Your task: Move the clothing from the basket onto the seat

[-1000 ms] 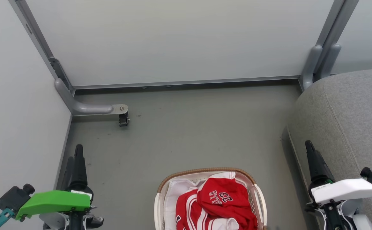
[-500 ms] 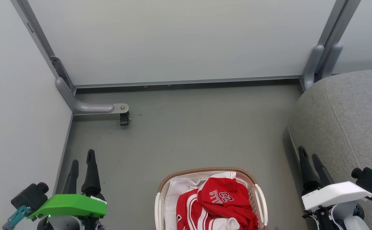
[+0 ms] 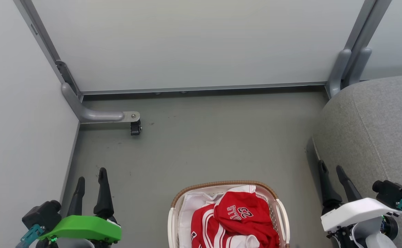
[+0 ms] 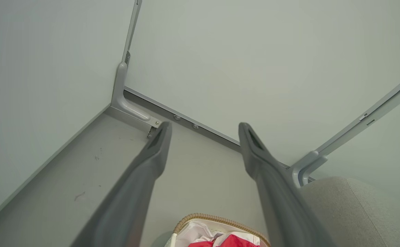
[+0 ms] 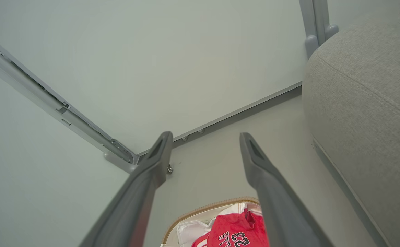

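With the left hand (image 3: 91,175) and right hand (image 3: 330,165) spread empty, the limp, light-looking clothing (image 3: 242,217) is best pinched at its bunched crest.

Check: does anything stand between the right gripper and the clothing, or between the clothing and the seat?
Nothing visible does. The clothing lies uncovered on top in the basket; the open right gripper hangs to the basket's right, beside the seat. Only the basket's rim would need clearing.

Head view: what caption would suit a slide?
Open left gripper and right gripper flank the basket of red clothing, beside the grey seat.
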